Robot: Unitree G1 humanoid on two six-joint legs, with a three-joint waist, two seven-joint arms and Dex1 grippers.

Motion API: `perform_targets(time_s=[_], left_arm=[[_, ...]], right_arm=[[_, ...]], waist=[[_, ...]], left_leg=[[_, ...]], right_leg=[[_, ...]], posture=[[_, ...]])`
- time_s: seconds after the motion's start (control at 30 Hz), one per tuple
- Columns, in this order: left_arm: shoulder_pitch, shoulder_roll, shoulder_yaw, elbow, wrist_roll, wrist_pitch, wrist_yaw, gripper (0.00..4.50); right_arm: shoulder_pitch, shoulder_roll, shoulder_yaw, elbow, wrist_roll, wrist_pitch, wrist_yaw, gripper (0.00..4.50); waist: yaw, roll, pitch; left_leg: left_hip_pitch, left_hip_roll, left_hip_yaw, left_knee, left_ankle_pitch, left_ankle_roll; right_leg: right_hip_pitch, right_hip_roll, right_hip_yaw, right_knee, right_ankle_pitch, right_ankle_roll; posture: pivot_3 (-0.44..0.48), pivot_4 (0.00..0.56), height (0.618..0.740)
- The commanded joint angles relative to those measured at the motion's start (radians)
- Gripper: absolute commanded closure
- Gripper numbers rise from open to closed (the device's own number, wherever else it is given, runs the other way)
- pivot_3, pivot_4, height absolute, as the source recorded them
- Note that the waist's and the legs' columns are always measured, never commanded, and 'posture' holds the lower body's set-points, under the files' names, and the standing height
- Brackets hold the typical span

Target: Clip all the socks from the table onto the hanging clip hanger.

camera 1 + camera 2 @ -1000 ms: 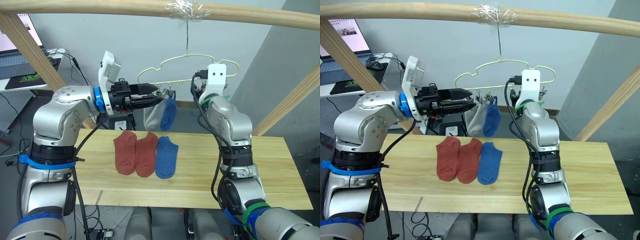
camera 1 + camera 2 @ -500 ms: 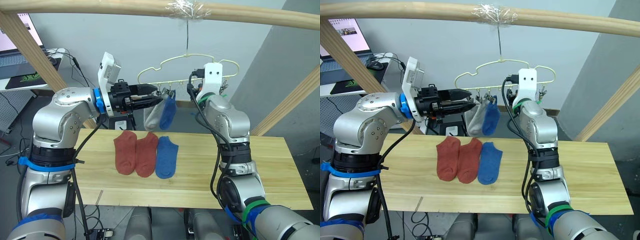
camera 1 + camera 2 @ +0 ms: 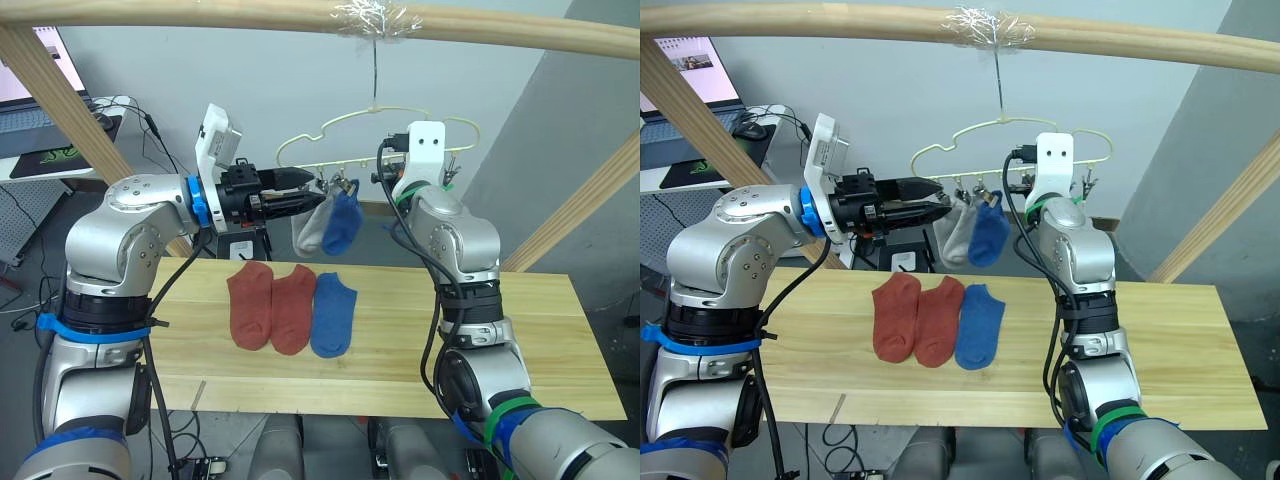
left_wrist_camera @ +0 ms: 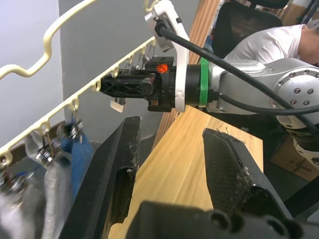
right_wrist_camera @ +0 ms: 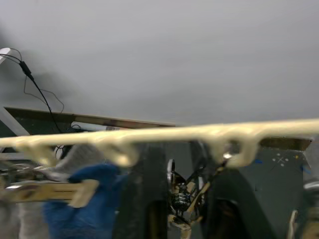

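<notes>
My left hand (image 3: 312,189), fingers apart and gripping nothing, reaches toward the thin wire clip hanger (image 3: 400,118) where soft grey and blue socks (image 3: 331,224) dangle, my right hand (image 4: 107,84) seemingly closed beside its clips, while three knit socks (image 3: 292,308) lie at six o'clock on the pale plank bench (image 3: 520,340).

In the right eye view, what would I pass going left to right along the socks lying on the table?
First rust-red sock → second rust-red sock → blue sock, all flat on the table, side by side near its left half.
</notes>
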Motion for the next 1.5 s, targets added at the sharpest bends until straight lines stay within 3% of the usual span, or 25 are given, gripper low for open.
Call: perform_targets(time_s=[0.03,0.33,0.63,0.73,0.9,0.93,1.23,1.5], left_arm=[[-0.015,0.008,0.006,-0.024,0.014,-0.016,0.012,2.28],[0.033,0.008,-0.009,-0.058,0.033,-0.020,0.016,2.28],[0.196,0.038,-0.216,-0.059,0.243,-0.023,0.078,2.28],[0.213,-0.016,-0.270,0.028,0.329,-0.068,0.149,1.73],[0.192,-0.125,-0.339,0.214,0.441,-0.175,0.205,0.17],[0.179,-0.156,-0.339,0.253,0.443,-0.180,0.210,0.04],[0.039,-0.322,-0.418,0.629,0.599,-0.399,0.213,0.04],[-0.043,-0.402,-0.429,0.865,0.688,-0.490,0.204,0.04]], right_arm=[[-0.032,-0.006,-0.002,-0.014,0.004,-0.029,-0.008,4.31],[-0.037,-0.009,-0.006,-0.011,0.012,-0.032,-0.011,4.31],[-0.049,-0.005,-0.013,-0.025,0.024,-0.004,-0.002,4.31],[-0.052,-0.004,-0.014,-0.025,0.025,0.002,-0.001,4.31],[-0.058,-0.002,-0.009,-0.020,0.030,0.006,0.004,4.31],[-0.060,-0.003,-0.008,-0.021,0.032,0.007,0.006,4.31],[-0.074,-0.008,-0.002,-0.014,0.038,0.007,0.009,4.31],[-0.076,-0.016,-0.001,-0.023,0.041,0.009,0.001,4.31]], waist=[[0.000,0.000,0.000],[0.000,0.000,0.000],[0.000,0.000,0.000],[0.001,0.000,0.000],[0.003,0.000,0.000],[0.003,0.000,0.000],[0.002,0.000,0.000],[-0.002,0.000,0.000]], left_leg=[[0.000,0.000,0.000,0.000,0.000,0.000],[0.000,0.000,0.000,-0.001,0.000,0.000],[0.000,0.000,0.001,-0.004,0.000,0.000],[0.000,0.000,0.001,-0.004,0.000,0.000],[0.000,0.000,0.002,-0.004,0.000,0.000],[-0.001,0.000,0.002,-0.004,0.000,0.000],[-0.001,0.000,0.002,-0.004,0.000,0.000],[-0.001,0.000,0.002,-0.005,0.000,0.000]], right_leg=[[0.000,0.000,0.000,0.000,0.000,0.000],[-0.001,0.000,0.000,0.000,0.000,0.000],[-0.002,0.000,0.001,0.000,0.000,-0.001],[-0.003,0.000,0.001,0.000,0.000,-0.001],[-0.003,0.000,0.001,0.000,0.000,-0.001],[-0.003,0.000,0.001,0.000,0.000,-0.001],[-0.003,0.000,0.001,0.000,0.000,-0.001],[-0.004,0.001,0.001,0.000,0.000,-0.001]], posture=[[0.145,0.199,0.740],[0.145,0.195,0.740],[0.141,0.198,0.740],[0.142,0.196,0.740],[0.135,0.196,0.740],[0.131,0.196,0.740],[0.110,0.198,0.740],[0.086,0.199,0.740]])
